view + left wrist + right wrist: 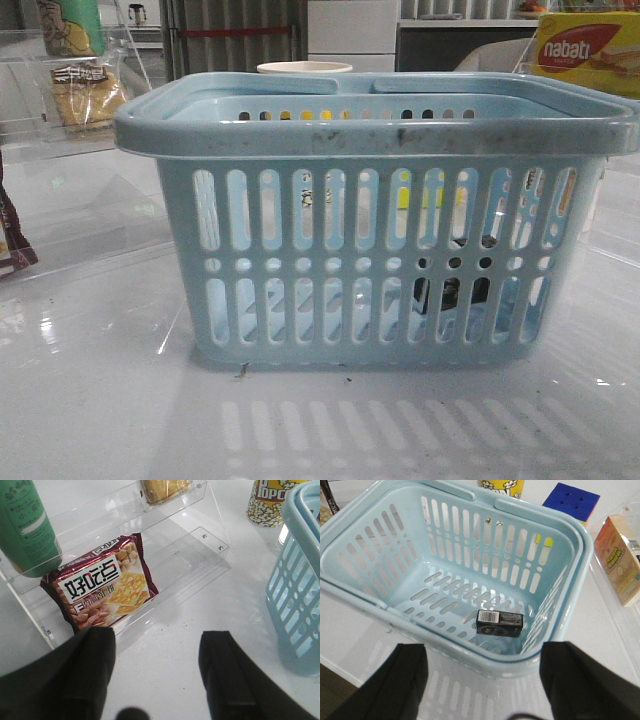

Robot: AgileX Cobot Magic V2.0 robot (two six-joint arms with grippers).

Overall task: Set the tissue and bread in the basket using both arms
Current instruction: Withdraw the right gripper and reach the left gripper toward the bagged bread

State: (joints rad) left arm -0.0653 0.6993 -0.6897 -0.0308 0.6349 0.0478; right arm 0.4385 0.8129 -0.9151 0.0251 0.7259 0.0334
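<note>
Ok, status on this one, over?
Both hands open and empty, left hand, right hand. Tissue already in basket. Bread on its clear shelf. Nothing blocking.

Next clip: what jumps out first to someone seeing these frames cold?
The large light-blue basket fills the middle of the front view, standing on the glossy white table. Inside it, the small dark tissue pack lies flat on the floor near one corner. The bread sits in its clear bag on the acrylic shelf at far left, and both grippers, left gripper and right gripper, are open and empty.
</note>
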